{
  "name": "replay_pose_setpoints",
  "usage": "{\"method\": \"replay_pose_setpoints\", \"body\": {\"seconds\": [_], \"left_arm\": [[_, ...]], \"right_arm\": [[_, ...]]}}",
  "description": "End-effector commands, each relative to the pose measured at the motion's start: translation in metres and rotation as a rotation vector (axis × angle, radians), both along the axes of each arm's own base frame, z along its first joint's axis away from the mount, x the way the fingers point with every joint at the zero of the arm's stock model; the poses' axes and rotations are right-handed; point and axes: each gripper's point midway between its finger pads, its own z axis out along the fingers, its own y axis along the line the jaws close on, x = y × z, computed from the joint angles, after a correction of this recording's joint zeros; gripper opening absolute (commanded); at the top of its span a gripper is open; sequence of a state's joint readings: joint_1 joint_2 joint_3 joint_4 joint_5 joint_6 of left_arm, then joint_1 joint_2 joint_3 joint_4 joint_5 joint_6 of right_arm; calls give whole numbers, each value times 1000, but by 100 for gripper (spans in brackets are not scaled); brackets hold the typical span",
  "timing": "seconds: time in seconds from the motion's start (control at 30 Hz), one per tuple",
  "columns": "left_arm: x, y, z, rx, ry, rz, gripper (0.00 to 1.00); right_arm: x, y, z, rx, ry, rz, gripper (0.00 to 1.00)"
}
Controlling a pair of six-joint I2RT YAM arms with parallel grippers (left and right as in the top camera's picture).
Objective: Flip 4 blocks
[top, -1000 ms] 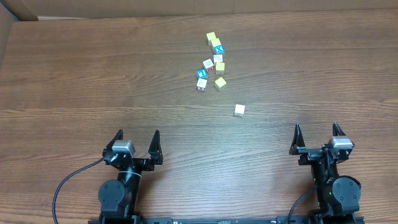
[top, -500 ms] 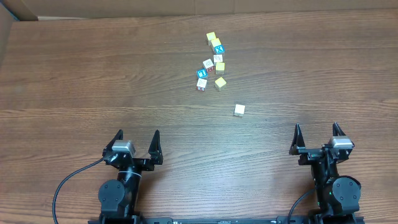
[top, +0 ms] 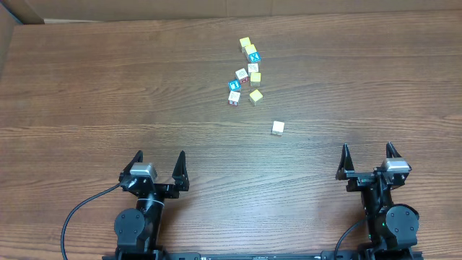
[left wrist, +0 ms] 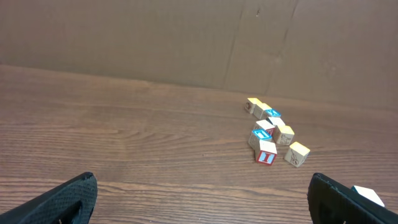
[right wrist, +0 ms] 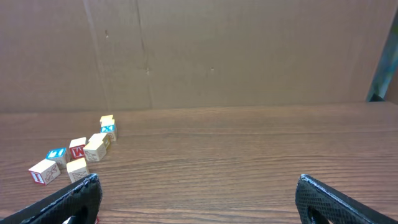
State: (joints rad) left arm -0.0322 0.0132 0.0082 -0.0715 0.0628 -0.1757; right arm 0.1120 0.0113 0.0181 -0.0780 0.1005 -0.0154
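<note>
Several small wooden blocks lie in a loose cluster [top: 247, 72] at the far middle of the table, with cream, pale-yellow, red-bordered and blue faces. One white block [top: 278, 128] sits alone, nearer to me and right of centre. In the left wrist view the cluster [left wrist: 271, 132] is ahead to the right, and the lone block [left wrist: 368, 195] peeks out beside the right finger. The right wrist view has the cluster [right wrist: 79, 152] at the left. My left gripper [top: 159, 157] and right gripper [top: 367, 150] rest open and empty at the near edge, far from all blocks.
A cube with a white X on bright blue [top: 253, 57] lies within the cluster. A brown cardboard wall [left wrist: 186, 37] stands behind the table. A black cable [top: 76, 213] loops beside the left arm's base.
</note>
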Motion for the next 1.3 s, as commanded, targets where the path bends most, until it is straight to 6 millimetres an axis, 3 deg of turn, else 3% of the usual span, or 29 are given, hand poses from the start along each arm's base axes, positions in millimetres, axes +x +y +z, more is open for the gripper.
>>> {"method": "replay_pose_setpoints", "body": {"seconds": [0.0, 1.27], "left_arm": [[0, 2, 0, 23, -5, 12, 100], [0, 6, -1, 25, -4, 34, 100]], "right_arm": [[0, 0, -2, -4, -1, 2, 100], [0, 0, -2, -4, -1, 2, 100]]}}
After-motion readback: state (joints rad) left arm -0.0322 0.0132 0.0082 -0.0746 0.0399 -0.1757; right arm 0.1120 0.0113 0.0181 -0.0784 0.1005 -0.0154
